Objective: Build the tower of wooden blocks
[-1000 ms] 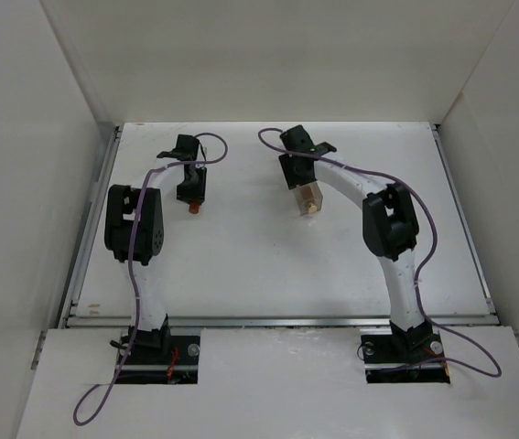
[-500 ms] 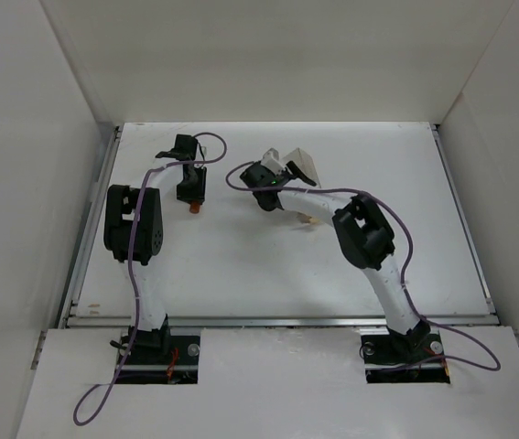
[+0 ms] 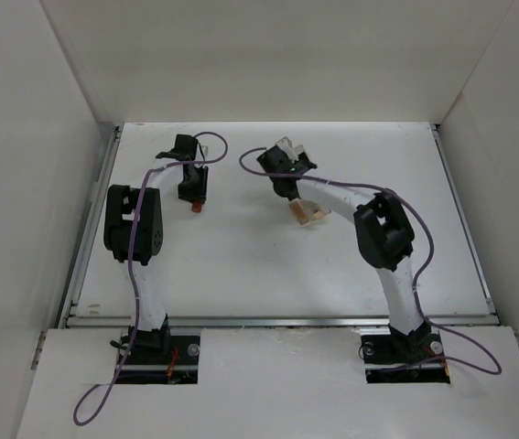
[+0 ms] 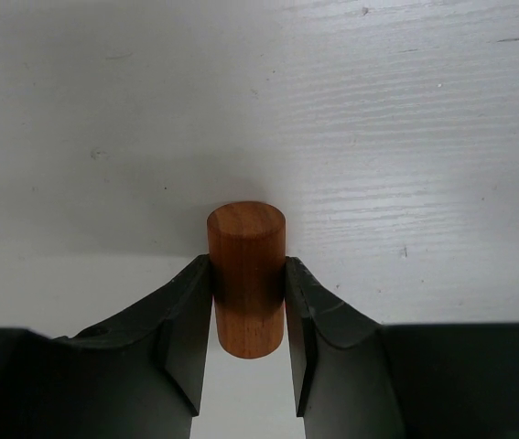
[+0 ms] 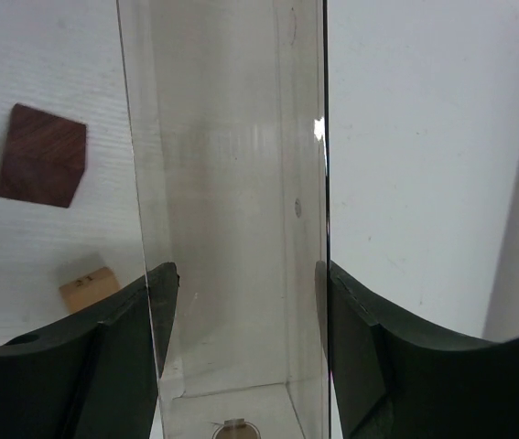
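Left hand (image 4: 248, 283) grips an orange-brown round wooden cylinder (image 4: 246, 233). Right hand (image 5: 245, 274) grips a clear plastic rectangular box (image 5: 232, 155), apparently off the table (image 3: 241, 265).

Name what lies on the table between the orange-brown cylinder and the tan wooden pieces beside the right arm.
A small dark brown wooden cube: it lies on the white table between the orange-brown cylinder and the tan wooden pieces.
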